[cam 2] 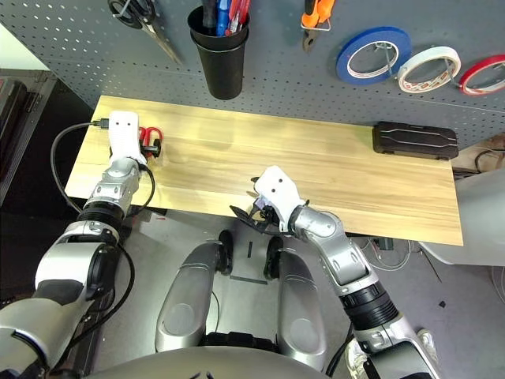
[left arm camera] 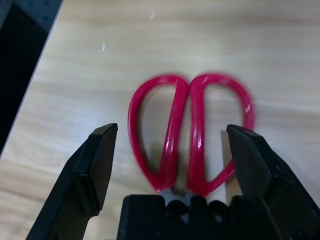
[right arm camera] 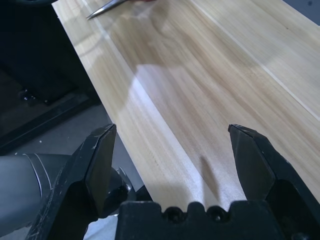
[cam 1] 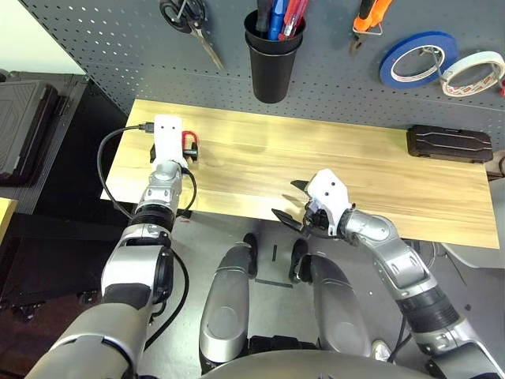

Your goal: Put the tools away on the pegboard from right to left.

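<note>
Two grippers: both spread wide, neither pinching anything.
Left gripper: low over the left end of the counter, its black fingers standing on either side of the red-handled scissors' loops without touching them.
Red-handled scissors: lying flat on the counter, handles between the left gripper's fingers; in the head views the red loops show just beside the white wrist housing.
Right gripper: at the near edge of the counter, around the middle, fingers apart with bare wood between them.
Counter: light wooden top; a black case lies at its far right.
Pegboard: dark grey perforated panel behind the counter.
Black cup holder: on the pegboard above the middle of the counter, pens standing in it.
Black-handled scissors: hanging left of the cup.
Pliers: orange-and-black handles, hanging right of the cup.
Blue tape roll: right of the pliers.
White tape roll: just right of the blue one, overlapping it.
Red tape roll: furthest right.
</note>
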